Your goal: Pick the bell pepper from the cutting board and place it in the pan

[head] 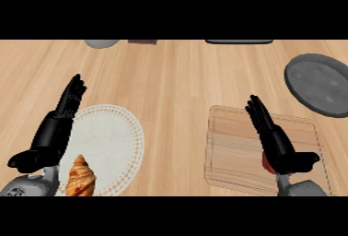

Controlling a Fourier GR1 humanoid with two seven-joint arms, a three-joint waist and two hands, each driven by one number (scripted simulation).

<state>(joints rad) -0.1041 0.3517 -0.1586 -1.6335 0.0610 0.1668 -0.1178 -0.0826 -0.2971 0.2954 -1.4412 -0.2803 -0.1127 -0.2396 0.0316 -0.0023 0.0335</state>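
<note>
Bell pepper (266, 164), mostly hidden under your straight-fingered right hand (277, 143) on the cutting board (231, 152); bare table (176, 78) before pan (319, 85).

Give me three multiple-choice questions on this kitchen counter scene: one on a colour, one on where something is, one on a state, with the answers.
1. What colour is the round flat pan at the light wooden counter's far right?
A) red B) grey C) white

2. Where does the red bell pepper lie?
A) in the pan B) on the pale wooden cutting board C) on the bare counter

3. How are the fingers of the black right hand?
A) straight, open B) curled round the pepper C) curled into an empty fist

Answers:
1 B: the pan's disc is plainly grey.
2 B: red shows on the board, partly hidden under the right hand.
3 A: the fingers stretch straight out over the board and grip nothing.
</note>
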